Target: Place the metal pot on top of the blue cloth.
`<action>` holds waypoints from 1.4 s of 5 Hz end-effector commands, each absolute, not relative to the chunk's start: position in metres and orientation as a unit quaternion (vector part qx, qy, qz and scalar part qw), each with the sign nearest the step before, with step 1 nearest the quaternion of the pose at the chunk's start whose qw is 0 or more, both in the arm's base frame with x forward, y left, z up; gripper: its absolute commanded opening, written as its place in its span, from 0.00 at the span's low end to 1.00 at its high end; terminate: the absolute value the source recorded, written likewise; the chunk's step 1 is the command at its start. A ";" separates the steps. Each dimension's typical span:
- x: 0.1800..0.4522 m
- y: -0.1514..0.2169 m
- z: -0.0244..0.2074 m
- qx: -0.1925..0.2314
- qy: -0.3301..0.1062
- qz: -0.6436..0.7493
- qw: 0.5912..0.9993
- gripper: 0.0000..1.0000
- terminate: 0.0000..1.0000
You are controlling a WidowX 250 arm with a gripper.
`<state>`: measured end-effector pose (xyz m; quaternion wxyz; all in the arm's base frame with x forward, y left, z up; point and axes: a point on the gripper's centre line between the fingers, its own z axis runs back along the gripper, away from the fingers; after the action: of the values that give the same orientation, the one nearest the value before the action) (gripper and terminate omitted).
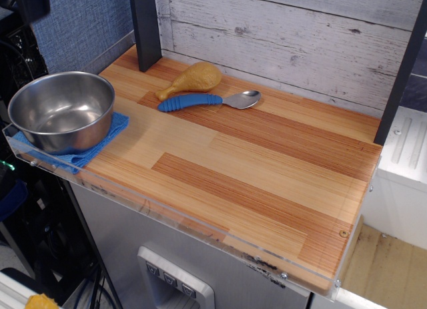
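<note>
The metal pot [61,111] is a shiny round steel bowl standing upright on the blue cloth [113,127] at the table's far left corner. The cloth shows only as folded blue edges sticking out under the pot at the right and front. My gripper [30,3] is a dark shape at the top left corner, well above the pot and apart from it. Most of it is cut off by the frame edge, so how its jaws stand does not show. The pot is empty.
A yellow toy chicken drumstick [191,79] and a blue-handled metal spoon [207,100] lie near the back wall. A dark post [145,27] stands at the back left. A clear plastic lip [167,219] runs along the wooden table's front edge.
</note>
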<state>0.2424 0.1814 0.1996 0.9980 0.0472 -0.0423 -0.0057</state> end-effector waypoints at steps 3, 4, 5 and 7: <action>0.245 0.130 0.219 0.062 -0.024 0.010 0.998 1.00 0.00; 0.245 0.130 0.219 0.062 -0.024 0.010 0.998 1.00 0.00; 0.245 0.130 0.219 0.062 -0.024 0.010 0.998 1.00 0.00; 0.245 0.130 0.219 0.062 -0.024 0.010 0.998 1.00 0.00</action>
<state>0.2569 0.1339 0.2039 0.9986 0.0513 -0.0041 0.0123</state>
